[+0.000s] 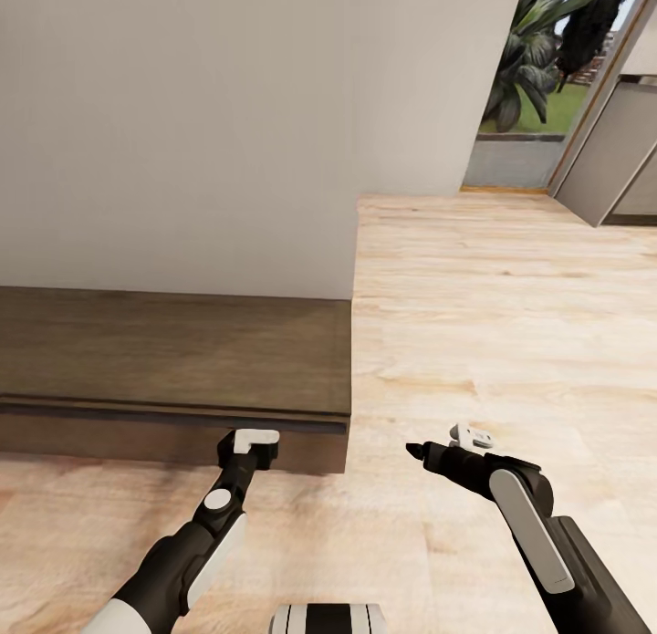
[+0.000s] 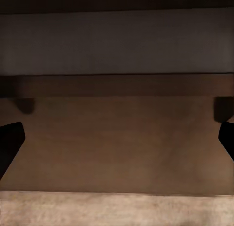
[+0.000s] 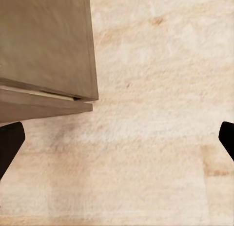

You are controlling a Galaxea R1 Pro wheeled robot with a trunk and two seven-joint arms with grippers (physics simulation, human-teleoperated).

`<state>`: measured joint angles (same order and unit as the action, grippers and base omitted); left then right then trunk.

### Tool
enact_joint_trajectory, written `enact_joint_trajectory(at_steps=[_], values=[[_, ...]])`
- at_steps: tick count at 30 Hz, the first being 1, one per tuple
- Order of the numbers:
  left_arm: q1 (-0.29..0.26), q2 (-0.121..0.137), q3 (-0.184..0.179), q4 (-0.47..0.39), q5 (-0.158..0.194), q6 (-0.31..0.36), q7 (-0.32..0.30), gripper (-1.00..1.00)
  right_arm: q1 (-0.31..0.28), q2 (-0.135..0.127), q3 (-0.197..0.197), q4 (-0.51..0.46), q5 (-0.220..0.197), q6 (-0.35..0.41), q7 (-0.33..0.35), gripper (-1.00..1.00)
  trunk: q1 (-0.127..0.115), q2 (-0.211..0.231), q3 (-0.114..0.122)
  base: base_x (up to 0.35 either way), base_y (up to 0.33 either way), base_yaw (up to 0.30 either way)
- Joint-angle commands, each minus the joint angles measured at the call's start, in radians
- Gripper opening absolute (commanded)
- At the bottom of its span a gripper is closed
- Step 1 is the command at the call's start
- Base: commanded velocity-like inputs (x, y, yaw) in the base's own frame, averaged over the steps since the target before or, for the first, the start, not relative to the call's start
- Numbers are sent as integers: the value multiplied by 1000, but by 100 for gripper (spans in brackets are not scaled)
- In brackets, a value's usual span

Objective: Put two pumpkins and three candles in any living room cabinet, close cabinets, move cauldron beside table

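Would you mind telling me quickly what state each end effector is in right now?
Left end effector: open, empty, close to the cabinet front.
Right end effector: open, empty, over the floor.

Head camera looks down over cabinet (image 1: 182, 360) end and floor (image 1: 511, 324); left wrist camera close on cabinet front; right wrist shares cabinet corner.

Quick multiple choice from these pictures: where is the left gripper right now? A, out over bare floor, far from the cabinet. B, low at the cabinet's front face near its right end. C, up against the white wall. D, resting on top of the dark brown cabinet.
B: in the head view the left gripper sits low at the front face of the cabinet, near its right end, just above the wooden floor.
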<state>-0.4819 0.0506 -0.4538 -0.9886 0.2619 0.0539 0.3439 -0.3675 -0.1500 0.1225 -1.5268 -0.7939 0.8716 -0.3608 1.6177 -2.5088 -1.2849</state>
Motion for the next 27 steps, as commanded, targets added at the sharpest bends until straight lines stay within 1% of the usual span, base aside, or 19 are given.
enact_joint_trajectory(at_steps=[1, 3, 6, 17, 22, 24, 25, 26, 27], values=[[-1, 2, -5, -2, 5, 4, 9, 100, -1, -1, 2, -1, -10, 1, -10, 100, 0, 0, -1, 14, 0, 0], [-1, 2, -5, -2, 5, 4, 9, 100, -1, -1, 1, -1, -10, 1, -10, 100, 0, 0, -1, -45, 0, 0], [-1, 2, -5, -2, 5, 4, 9, 100, -1, -2, 1, -1, -10, 1, -10, 100, 0, 0, -1, -226, 0, 0], [-1, 2, -5, -2, 4, 5, 1, 100, -1, -2, 1, 0, -10, 1, -10, 100, 0, 0, -1, -321, 0, 0], [0, 3, -4, -10, 10, 20, 0, 100, -1, -2, 2, 24, -10, 1, -10, 100, 0, 0, -1, -329, 0, 0], [2, 4, 1, -15, 14, 44, 1, 100, -1, -2, 2, 31, -11, 1, -10, 100, 0, 0, -1, -329, 0, 0], [6, 6, 6, -24, 15, 74, 1, 100, -1, -2, 2, 33, -11, 2, -10, 100, 0, 0, -1, -329, 0, 0], [11, 13, 13, -43, 18, 122, 1, 100, -1, -2, 3, 34, -11, 3, -11, 100, 0, 0, -1, -313, 0, 0], [17, 24, 24, -76, 21, 189, 1, 100, -1, -2, 3, 34, -12, 4, -11, 100, 0, 0, -1, -229, 0, 0]])
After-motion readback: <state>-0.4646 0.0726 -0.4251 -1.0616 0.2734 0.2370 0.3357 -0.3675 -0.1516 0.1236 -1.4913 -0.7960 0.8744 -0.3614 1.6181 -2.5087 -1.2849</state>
